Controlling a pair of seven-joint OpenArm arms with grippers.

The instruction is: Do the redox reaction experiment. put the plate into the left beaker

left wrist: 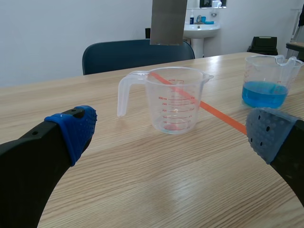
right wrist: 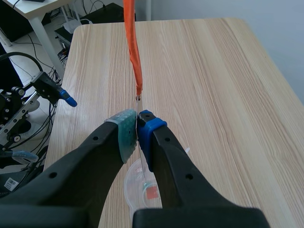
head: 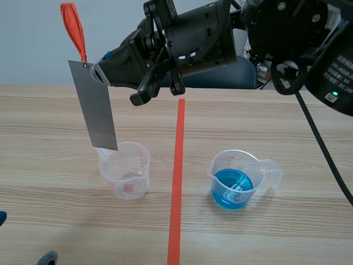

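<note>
Over the wooden table the right gripper is clenched on the top edge of the grey plate, judged thin, stiff, light and slick, hanging above the left beaker; left gripper released.

red scale marks on left beaker, digits too small to read, white print on right arm illeg.

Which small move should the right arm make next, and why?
Probably lower the plate slowly, straight down. The right end effector is shut on its top edge, and it hangs roughly over the left beaker, its lower edge not yet inside.
</note>
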